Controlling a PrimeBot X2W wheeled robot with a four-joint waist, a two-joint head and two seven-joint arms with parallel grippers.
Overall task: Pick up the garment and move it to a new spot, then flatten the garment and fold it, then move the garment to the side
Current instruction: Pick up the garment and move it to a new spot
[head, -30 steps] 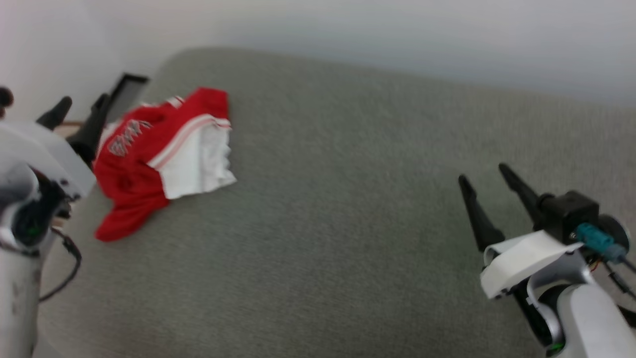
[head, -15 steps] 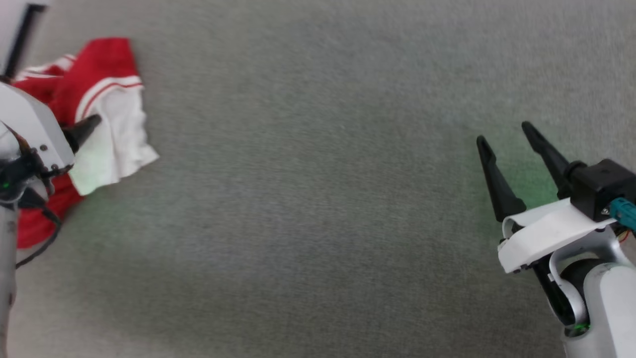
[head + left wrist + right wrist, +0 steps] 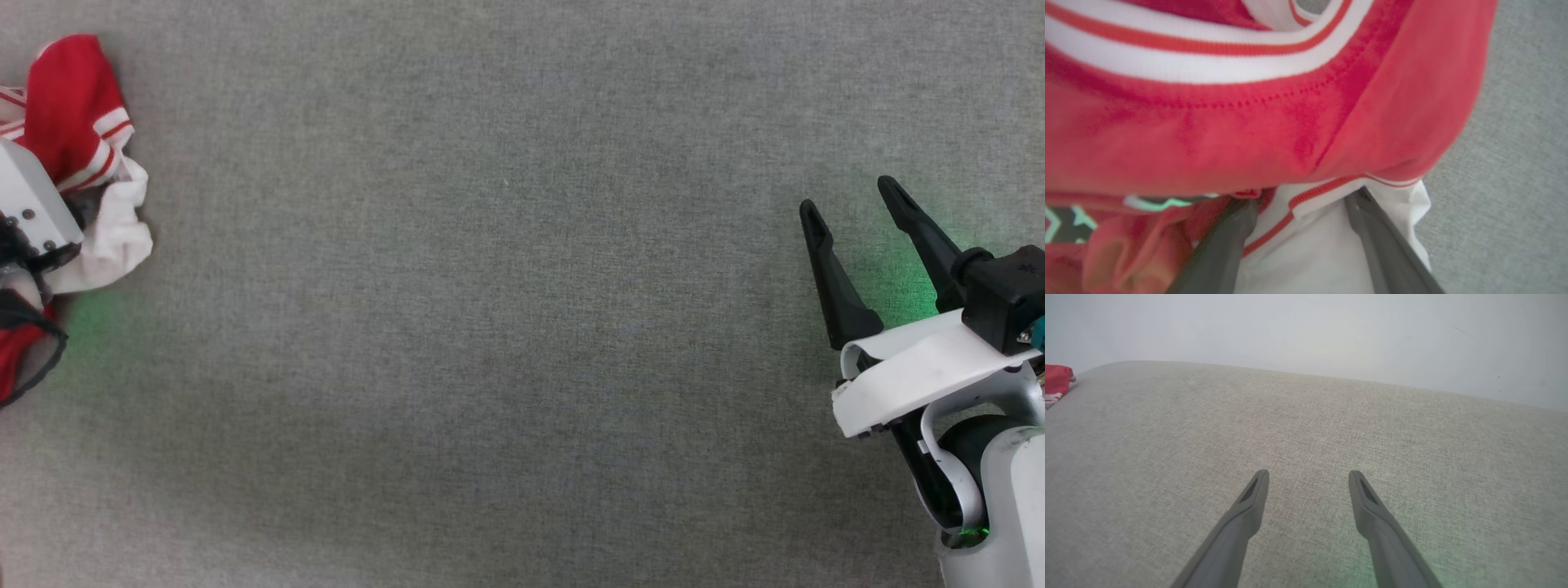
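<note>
The garment [image 3: 73, 106], red with a white sleeve and red-and-white stripe trim, lies crumpled at the far left edge of the head view. In the left wrist view the garment [image 3: 1249, 134] is very close, with a bit of black lettering at the lower left. My left gripper [image 3: 1306, 196] is open and pushed into the garment. White sleeve cloth lies between its fingers [image 3: 1224, 249], and a red fold hides their tips. My right gripper [image 3: 847, 196] is open and holds nothing, hovering over bare cushion far to the right. From the right gripper [image 3: 1308, 473] the garment [image 3: 1055, 379] shows as a small red corner.
Everything rests on a broad grey woven cushion [image 3: 490, 327]. Its far edge [image 3: 1331, 377] meets a pale wall [image 3: 1306, 326]. A green glow [image 3: 906, 286] falls on the cloth beside my right wrist.
The head camera has tilted down and shifted, sliding the garment toward the picture's left edge. My left gripper has gone from beside the garment into it, and the white sleeve looks more bunched.
</note>
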